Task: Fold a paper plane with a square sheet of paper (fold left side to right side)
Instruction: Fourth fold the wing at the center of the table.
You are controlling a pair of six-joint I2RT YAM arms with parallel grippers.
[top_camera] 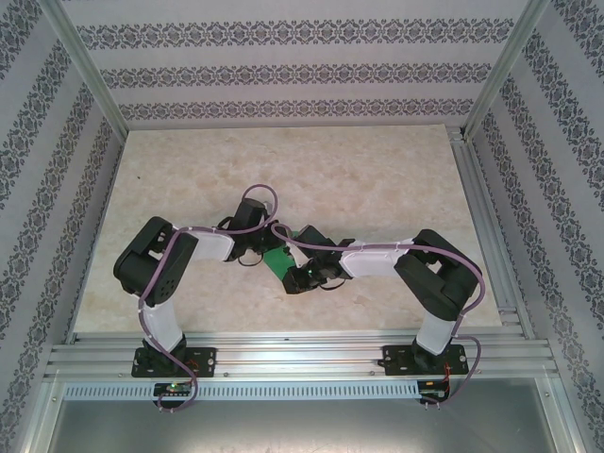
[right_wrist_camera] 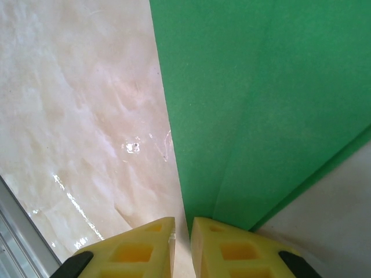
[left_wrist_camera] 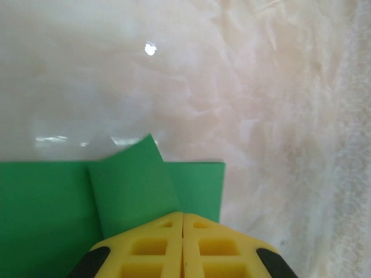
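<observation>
Thin bright green sheet of paper [top_camera: 281, 265], partly folded, mid-way across the pale marbled table [top_camera: 377, 179] and between both grippers.
A flap is turned over onto the sheet just ahead of the left gripper [left_wrist_camera: 182, 218], whose yellow fingers are pressed together. The right gripper [right_wrist_camera: 183, 223] is at the sheet's edge, fingers a slit apart.

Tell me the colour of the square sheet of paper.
The sheet of paper is plain bright green; clearest in the right wrist view.
</observation>
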